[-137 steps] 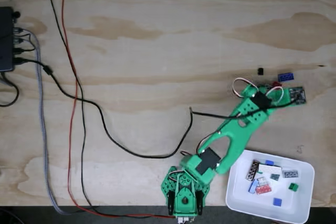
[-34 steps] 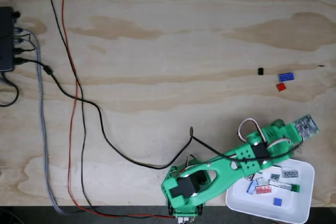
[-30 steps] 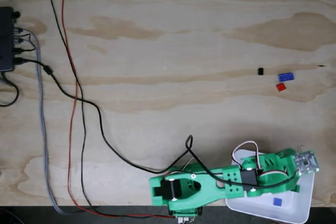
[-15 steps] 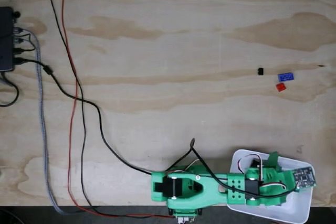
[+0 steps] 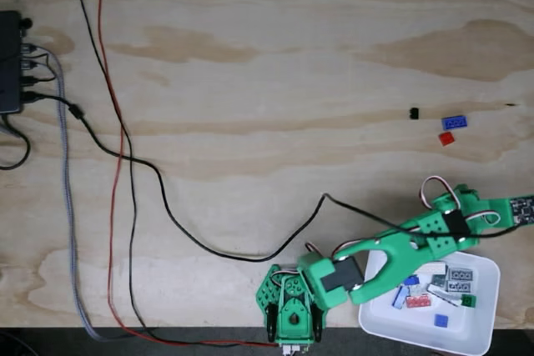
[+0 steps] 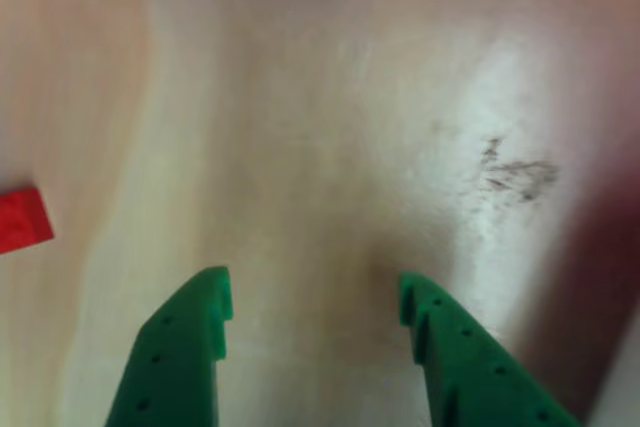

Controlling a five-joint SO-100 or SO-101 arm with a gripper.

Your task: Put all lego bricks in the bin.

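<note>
Overhead, no legible writing, end effector [image 6: 315,297] spread, empty, red brick [image 6: 22,219] beside

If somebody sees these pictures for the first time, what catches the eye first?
The bright green arm stretches from the table's lower edge toward the right edge in the fixed view, above the white bin of small lego bricks. Three bricks still lie apart on the pale wood. In the other view, the open claw hangs empty over bare wood.
</note>
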